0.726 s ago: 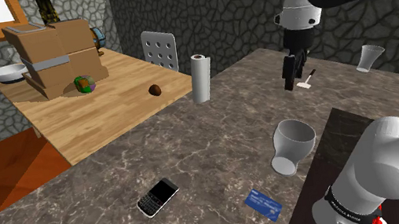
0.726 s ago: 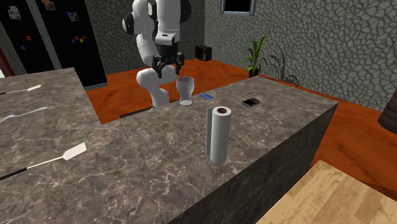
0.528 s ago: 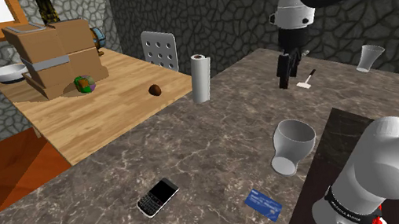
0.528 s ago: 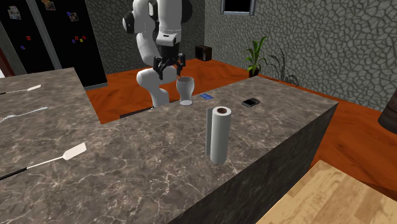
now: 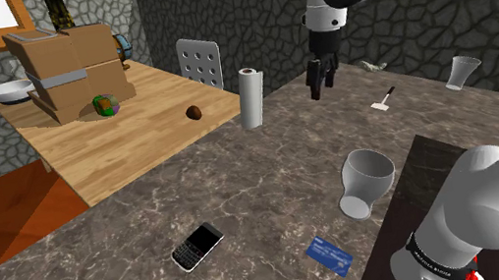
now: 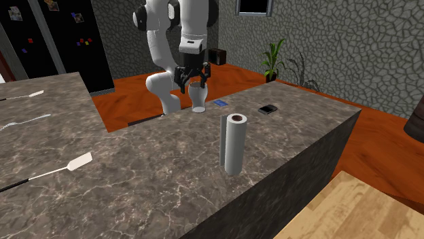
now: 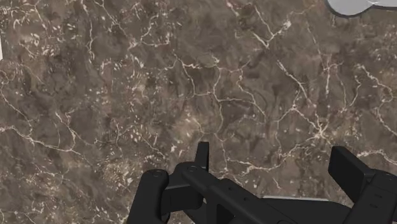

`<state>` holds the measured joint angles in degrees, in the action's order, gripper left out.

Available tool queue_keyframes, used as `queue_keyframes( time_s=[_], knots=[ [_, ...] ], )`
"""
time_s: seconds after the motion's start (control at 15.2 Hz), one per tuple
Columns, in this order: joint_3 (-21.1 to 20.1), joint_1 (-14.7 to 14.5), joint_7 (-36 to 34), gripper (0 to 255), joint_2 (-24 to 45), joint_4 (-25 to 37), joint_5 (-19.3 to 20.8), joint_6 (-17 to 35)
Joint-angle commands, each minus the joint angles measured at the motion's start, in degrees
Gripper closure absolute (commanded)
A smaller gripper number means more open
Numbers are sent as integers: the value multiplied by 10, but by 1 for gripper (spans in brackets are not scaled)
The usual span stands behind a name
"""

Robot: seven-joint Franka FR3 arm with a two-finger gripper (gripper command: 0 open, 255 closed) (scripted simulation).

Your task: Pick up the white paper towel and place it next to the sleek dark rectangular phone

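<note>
I am approaching: my gripper (image 5: 315, 84) hangs open and empty. In the shoulder view the upright paper towel roll (image 5: 251, 97) stands at its nine o'clock and the phone (image 5: 198, 246) lies at seven. Next I must reach the roll and close on it.

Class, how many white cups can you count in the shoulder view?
2. The near cup stands near the blue card; the far cup is farther back at that view's right. Others may be hidden.
</note>
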<state>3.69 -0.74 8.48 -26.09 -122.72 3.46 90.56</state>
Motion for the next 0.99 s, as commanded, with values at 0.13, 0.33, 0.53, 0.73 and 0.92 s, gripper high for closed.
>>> queue_keyframes(
  time_s=[0.13,0.33,0.53,0.73,0.92],
  knots=[
    [2,-3,5,0,85,76,-6,18],
    [3,-6,9,0,148,139,-11,26],
    [4,-7,13,0,213,210,-16,26],
    [4,-7,17,0,280,291,-22,19],
    [4,-7,21,0,352,385,-29,4]
  ],
)
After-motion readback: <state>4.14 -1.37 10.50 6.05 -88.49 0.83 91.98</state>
